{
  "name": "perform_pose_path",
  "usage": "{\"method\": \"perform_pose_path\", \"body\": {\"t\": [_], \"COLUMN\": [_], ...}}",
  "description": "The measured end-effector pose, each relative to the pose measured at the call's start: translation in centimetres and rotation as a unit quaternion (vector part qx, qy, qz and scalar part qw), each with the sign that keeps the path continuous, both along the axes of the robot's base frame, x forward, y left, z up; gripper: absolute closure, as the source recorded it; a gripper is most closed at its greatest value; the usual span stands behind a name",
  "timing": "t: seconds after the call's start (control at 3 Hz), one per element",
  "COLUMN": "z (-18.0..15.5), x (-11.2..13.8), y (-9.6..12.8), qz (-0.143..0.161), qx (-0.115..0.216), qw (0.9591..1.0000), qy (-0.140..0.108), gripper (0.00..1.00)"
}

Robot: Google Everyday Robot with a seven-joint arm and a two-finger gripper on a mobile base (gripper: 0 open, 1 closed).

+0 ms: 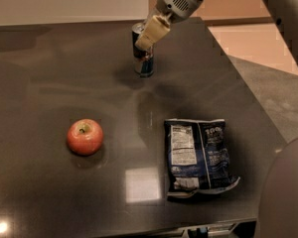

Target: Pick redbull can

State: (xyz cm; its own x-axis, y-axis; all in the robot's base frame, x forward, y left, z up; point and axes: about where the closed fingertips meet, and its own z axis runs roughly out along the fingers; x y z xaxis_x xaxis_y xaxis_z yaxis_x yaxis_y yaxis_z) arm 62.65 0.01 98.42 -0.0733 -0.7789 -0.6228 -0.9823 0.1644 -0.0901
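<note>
The redbull can (144, 63) is a slim can with a silver top and blue lower part. It stands upright at the far middle of the dark table (49, 73), with its base just above the surface. My gripper (140, 41) comes down from the upper right and is shut on the can's upper half. One beige finger (152, 30) lies across the can's front; the other finger is hidden behind it.
A red apple (84, 137) sits at the front left. A dark blue chip bag (198, 155) lies flat at the front right. The table's right edge runs diagonally beside a tiled floor (268, 53). Part of the robot's body (285, 197) fills the bottom right corner.
</note>
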Motion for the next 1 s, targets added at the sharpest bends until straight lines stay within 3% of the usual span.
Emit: {"method": "perform_pose_path", "body": {"t": [0.67, 1.0], "z": [6.4, 6.4], "x": [-2.2, -2.1], "y": [1.0, 1.1], "qz": [0.067, 0.066], "qx": [-0.009, -0.009], "qw": [0.9965, 0.9965], "qy": [-0.05, -0.051], "gripper": [1.0, 1.0]}}
